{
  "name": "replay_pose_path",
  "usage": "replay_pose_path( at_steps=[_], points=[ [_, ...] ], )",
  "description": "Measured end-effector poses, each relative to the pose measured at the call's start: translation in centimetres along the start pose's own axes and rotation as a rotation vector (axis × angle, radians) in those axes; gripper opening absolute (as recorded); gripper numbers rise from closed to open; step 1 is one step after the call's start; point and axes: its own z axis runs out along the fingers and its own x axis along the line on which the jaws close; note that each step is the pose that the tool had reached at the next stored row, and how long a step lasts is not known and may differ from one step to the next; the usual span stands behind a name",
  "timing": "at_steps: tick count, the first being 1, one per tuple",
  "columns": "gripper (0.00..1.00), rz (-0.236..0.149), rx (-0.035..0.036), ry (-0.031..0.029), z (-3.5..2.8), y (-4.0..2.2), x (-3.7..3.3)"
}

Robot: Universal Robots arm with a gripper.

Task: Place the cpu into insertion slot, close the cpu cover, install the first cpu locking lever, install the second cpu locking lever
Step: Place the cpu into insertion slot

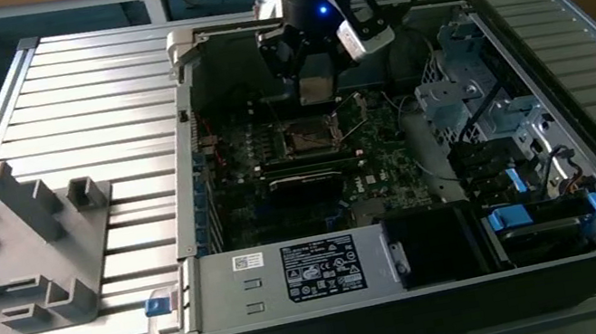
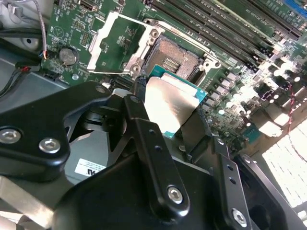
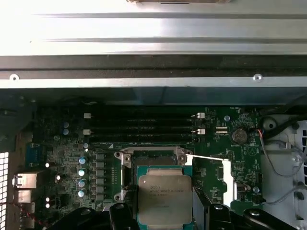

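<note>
Cpu (image 2: 172, 103) held close over the bare insertion slot (image 2: 175, 58), cpu cover (image 2: 98, 43) swung open.

The cpu is a flat square chip with a dull grey metal top and a green edge. It is pinched on 2 opposite sides by the hand (image 2: 169, 114) and is not yet in the slot. The slot's dark contact field lies exposed inside its silvery rim. The cover, a thin silvery frame with 1 square window, is folded back beside the slot.

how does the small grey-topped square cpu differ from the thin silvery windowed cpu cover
The cpu is a solid plate; the cpu cover is an open frame. The cpu is held in the gripper above the board; the cpu cover is hinged to the board, swung open beside the insertion slot. Both are square and metallic.
</note>
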Motion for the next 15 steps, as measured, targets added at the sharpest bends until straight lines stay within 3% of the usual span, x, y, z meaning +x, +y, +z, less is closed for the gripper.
replay_pose_path(
  at_steps=[8, 15],
  points=[
    [0.54, -0.001, -0.0004, -0.0016, 0.23, -0.02, 0.02],
    [0.54, -0.006, -0.0007, -0.0104, 1.06, -0.10, 0.07]
  ],
)
